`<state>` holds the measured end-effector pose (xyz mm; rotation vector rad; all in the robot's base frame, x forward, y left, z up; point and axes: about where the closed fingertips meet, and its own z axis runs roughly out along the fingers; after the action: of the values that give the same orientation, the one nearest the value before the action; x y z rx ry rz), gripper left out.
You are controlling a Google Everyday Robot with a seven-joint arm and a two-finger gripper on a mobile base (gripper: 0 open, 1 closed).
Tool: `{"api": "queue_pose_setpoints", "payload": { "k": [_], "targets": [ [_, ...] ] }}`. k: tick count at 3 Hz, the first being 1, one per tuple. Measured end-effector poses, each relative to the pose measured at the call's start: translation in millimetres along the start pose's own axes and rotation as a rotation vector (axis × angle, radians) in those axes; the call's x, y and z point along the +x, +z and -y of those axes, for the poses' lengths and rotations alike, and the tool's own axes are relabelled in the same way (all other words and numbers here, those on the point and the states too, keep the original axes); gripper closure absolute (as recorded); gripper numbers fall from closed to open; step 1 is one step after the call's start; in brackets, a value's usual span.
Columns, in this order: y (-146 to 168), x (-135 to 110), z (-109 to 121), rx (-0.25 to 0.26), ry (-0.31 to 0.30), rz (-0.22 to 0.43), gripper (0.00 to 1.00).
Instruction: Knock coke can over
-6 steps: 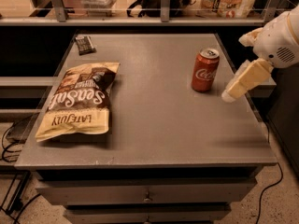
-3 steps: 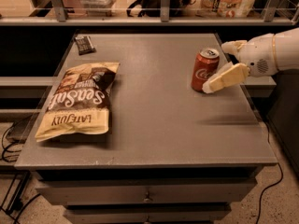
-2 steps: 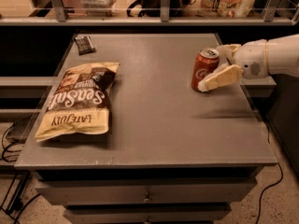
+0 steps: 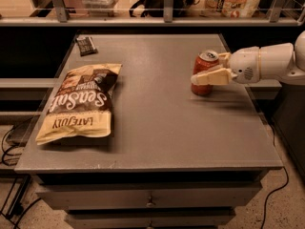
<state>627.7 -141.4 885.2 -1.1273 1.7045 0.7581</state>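
Observation:
The coke can, red with a silver top, stands upright on the right side of the grey table. My gripper reaches in from the right on a white arm. It is open, at the can's height. The near finger lies across the front of the can and touches it. The far finger sits by the right of the can's top. The middle of the can is hidden behind the near finger.
A large Late July chip bag lies flat on the table's left side. A small dark packet lies at the back left corner. A railed shelf runs behind the table. Drawers are below the front edge.
The gripper has moved left from beside the table's right edge and up to the can, and its near finger now lies across the can's front. The can stays upright.

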Motion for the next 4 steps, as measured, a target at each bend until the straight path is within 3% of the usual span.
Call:
{"api": "queue_pose_setpoints", "payload": {
  "k": [1,2,3,4],
  "targets": [
    [8,-9,-4,-0.007,-0.036,-0.073,0.64],
    [14,-26,-17,0.006,-0.132,-0.224,0.87],
    [17,-44,-33,0.036,-0.258,-0.409,1.00],
    [19,-53,-46,0.064,-0.377,-0.592,1.00]
  ]
}}
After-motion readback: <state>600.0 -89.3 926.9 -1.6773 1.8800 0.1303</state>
